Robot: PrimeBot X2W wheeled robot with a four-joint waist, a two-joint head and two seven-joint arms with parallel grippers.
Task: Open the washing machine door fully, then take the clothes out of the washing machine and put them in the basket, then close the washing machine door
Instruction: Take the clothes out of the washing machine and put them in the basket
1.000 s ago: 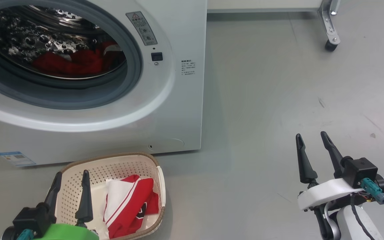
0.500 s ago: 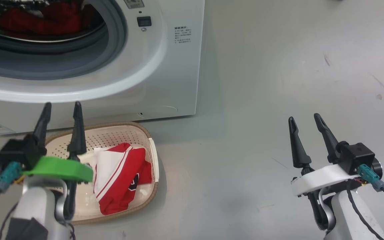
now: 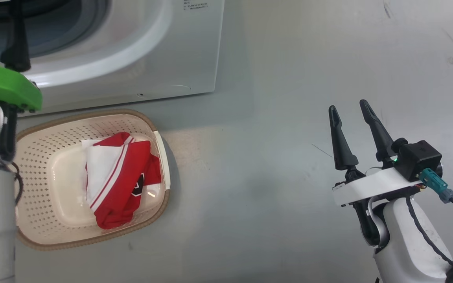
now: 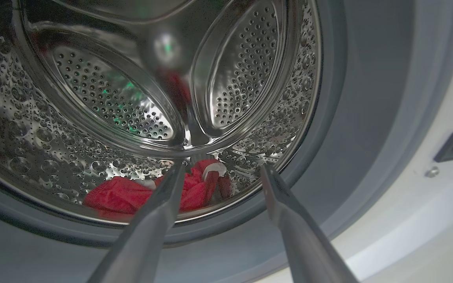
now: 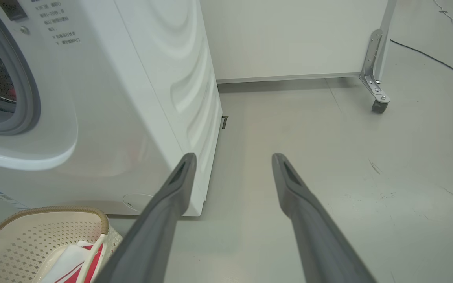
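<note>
Red clothes (image 3: 120, 177) in basket (image 3: 41, 177) before washing machine (image 3: 132, 51); my right jaws wide, empty, over floor (image 3: 250, 157). Left wrist: left jaws wide, facing drum (image 4: 92, 98), second red garment (image 4: 112, 194) on drum bottom. Right wrist: basket corner lower left.

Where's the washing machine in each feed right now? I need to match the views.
Head view: machine across the top left, above the basket.
Left wrist view: machine close up, drum opening left and centre, white front at right.
Right wrist view: machine on the left half.
Shared landmark: the grey gasket.
</note>
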